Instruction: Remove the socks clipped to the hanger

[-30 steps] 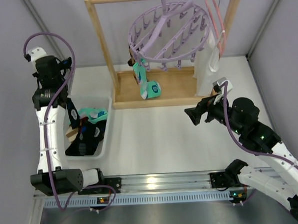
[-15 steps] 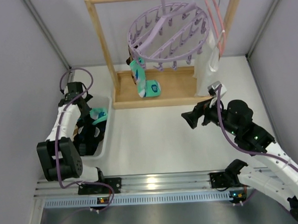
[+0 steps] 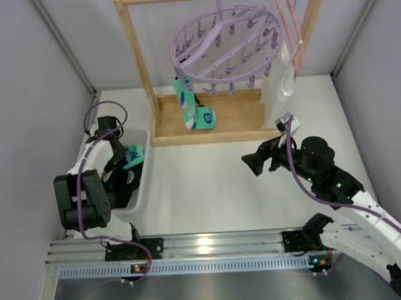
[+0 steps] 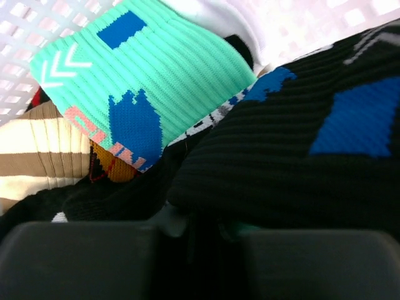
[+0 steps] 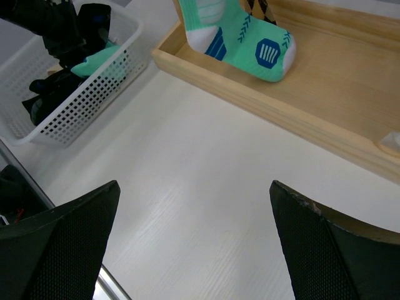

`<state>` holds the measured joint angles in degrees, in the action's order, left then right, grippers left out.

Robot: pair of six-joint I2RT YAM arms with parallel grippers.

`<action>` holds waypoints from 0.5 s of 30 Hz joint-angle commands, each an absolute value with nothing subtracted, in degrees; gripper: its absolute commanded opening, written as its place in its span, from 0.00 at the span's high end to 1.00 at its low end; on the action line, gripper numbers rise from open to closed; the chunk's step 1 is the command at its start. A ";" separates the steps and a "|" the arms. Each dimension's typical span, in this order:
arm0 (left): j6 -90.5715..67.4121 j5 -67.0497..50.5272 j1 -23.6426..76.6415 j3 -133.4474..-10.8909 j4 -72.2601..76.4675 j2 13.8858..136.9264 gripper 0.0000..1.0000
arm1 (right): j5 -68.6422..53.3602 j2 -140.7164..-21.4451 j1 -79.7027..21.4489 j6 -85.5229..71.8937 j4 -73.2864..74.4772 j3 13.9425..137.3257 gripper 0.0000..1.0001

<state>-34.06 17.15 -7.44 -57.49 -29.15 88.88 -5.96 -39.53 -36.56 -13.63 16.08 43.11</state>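
Inside basket | left jaws sunk deeper among socks, just starting to open | right jaws barely moved, spread apart

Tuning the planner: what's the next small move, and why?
Probably open the left gripper wider: it is down among the socks in the basket, and its jaws are only just starting to part.

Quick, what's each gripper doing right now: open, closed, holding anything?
Left gripper: down among the socks in the basket; nearly closed, just starting to open.
Right gripper: jaws wide open, empty.
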 commanded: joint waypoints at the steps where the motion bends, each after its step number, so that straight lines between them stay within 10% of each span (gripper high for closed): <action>1: -34.99 17.31 -7.74 -56.95 -27.60 85.62 0.83 | -6.16 -38.50 -35.77 -13.71 13.18 43.50 0.01; 4: -32.45 17.67 -7.82 -58.44 -27.77 79.82 0.73 | -5.63 -37.97 -35.77 -13.54 13.62 43.94 0.01; 11: -28.92 13.28 -7.65 -59.15 -28.04 66.46 0.02 | -3.61 -39.11 -35.77 -13.27 13.89 44.91 0.01; 15: -27.51 4.53 -7.38 -59.41 -27.77 61.71 0.02 | -2.38 -37.97 -35.77 -12.31 15.38 46.05 0.01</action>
